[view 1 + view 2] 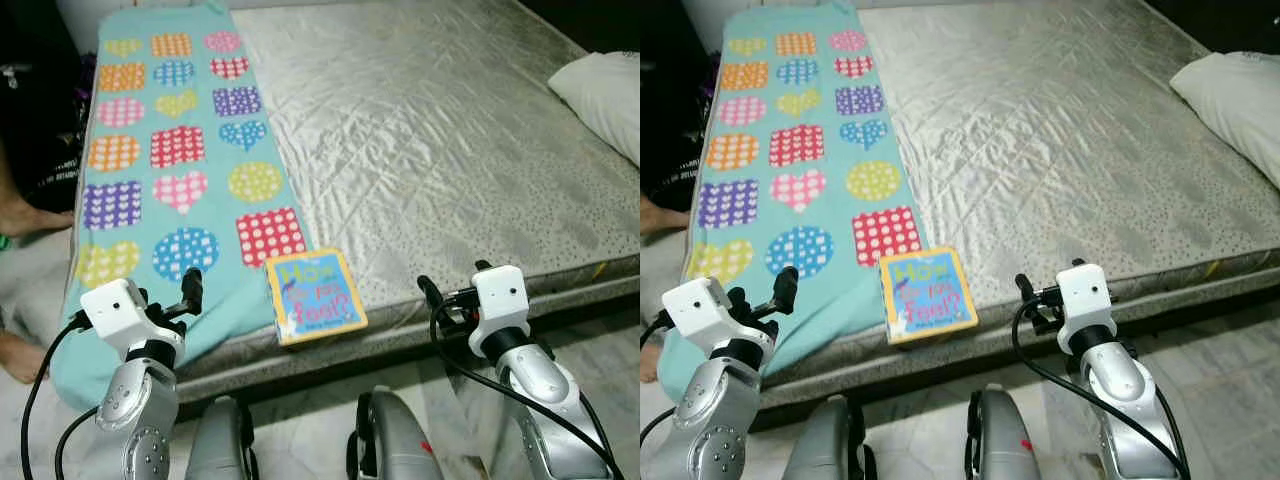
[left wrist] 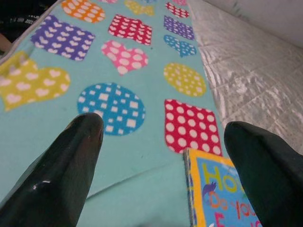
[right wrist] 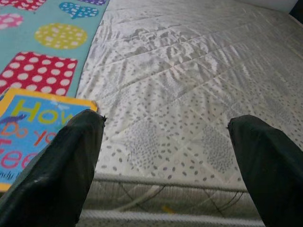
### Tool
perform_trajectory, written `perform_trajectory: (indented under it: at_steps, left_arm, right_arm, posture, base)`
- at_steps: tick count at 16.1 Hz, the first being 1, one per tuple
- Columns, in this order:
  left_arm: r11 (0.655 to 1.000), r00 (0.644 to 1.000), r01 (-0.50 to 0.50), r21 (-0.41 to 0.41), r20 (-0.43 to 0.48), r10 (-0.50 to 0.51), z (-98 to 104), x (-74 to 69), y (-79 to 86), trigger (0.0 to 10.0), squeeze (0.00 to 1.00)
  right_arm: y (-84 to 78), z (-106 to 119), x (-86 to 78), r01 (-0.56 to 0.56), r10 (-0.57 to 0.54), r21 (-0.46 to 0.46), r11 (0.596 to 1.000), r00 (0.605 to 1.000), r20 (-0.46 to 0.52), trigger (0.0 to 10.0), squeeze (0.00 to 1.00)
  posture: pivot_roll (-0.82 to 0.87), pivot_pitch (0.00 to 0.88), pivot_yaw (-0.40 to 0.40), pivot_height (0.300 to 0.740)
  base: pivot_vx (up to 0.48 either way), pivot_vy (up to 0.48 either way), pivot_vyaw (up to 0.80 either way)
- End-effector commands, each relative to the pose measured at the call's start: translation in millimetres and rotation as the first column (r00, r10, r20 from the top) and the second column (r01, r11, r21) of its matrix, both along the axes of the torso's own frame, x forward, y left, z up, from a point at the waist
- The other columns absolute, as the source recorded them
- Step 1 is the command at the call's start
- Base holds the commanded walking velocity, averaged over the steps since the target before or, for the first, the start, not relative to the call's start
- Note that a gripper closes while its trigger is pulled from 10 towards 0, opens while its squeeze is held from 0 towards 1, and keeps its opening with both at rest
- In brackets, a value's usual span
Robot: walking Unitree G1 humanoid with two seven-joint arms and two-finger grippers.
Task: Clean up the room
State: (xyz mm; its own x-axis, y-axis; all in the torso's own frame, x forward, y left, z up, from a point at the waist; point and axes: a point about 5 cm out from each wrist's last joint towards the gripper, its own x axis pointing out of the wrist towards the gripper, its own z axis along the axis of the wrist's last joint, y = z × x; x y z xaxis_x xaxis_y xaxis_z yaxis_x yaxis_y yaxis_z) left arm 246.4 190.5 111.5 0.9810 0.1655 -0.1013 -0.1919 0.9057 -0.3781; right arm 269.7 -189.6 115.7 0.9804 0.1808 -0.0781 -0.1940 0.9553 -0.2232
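Left gripper [image 2: 161, 156]: spread wide with nothing between the fingers [image 2: 61, 170]; it hovered over the near end of the blanket, close to the mattress edge.
Right gripper [image 3: 165, 161]: also spread wide and holding nothing; it was raised in front of the near edge of the mattress, to the right of the book and apart from it.
Book [image 1: 314, 296]: a small board book with a yellow border and a blue cover bearing coloured lettering; it lay flat at the near edge of the bed, partly on the blanket's corner and partly on the mattress, between the two grippers and touched by neither.
Blanket [image 1: 175, 150]: turquoise, printed with dotted hearts, squares and circles in many colours; it ran lengthwise along the left side of the bed, and its near end hung over the edge.
Mattress [image 1: 440, 150]: silvery quilted cover with a spotted band near the front edge.
Pillow [image 1: 605, 95]: white, at the far right of the bed.
Person's foot [image 1: 25, 215]: on the floor beside the bed's left side.
Floor [image 1: 590, 340]: pale marbled tiles.
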Motion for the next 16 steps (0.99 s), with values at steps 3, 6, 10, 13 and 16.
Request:
perform_trajectory:
  at_steps: [3, 6, 10, 13, 16]
  left_arm:
    - [1.000, 0.999, -0.026, 0.003, -0.023, 0.026, -3.3, -3.8, 2.1, 10.0, 0.00]
    - [0.999, 0.999, -0.032, -0.005, -0.025, 0.032, -3.7, -0.4, 3.8, 10.0, 0.00]
    - [0.999, 0.998, -0.053, 0.003, -0.016, 0.053, -1.9, 6.0, 12.1, 10.0, 0.00]
    - [0.998, 0.998, -0.056, 0.004, -0.015, 0.056, -1.8, 11.0, 14.3, 10.0, 0.00]
    - [0.999, 0.999, -0.022, -0.024, -0.039, 0.021, -7.4, 25.0, 13.1, 10.0, 0.00]
  right_arm:
    - [0.3, 2.0, 1.2, -0.020, 0.020, -0.027, 0.999, 1.000, 0.004, 10.0, 0.00]
    - [-3.0, 3.3, 1.3, -0.017, 0.017, -0.035, 0.999, 1.000, 0.008, 10.0, 0.00]
    - [-10.2, 1.6, 1.6, -0.001, 0.001, -0.061, 0.998, 1.000, 0.004, 10.0, 0.00]
    - [-14.5, 2.7, 1.9, 0.015, -0.014, -0.095, 0.995, 1.000, 0.013, 10.0, 0.00]
    - [-22.9, 10.1, 3.4, 0.047, -0.043, -0.114, 0.992, 0.998, 0.034, 10.0, 0.00]
  posture:
    - [-0.08, 0.226, -0.033, 0.595]
    - [-0.09, 0.227, -0.034, 0.560]
    - [-0.09, 0.223, -0.035, 0.560]
    - [-0.10, 0.216, -0.037, 0.560]
    - [-0.11, 0.226, -0.035, 0.560]
  base:
    - [0.000, 0.000, 0.00]
    - [0.000, 0.000, 0.00]
    - [0.000, 0.000, 0.00]
    - [0.000, 0.000, 0.00]
    - [0.000, 0.000, 0.00]
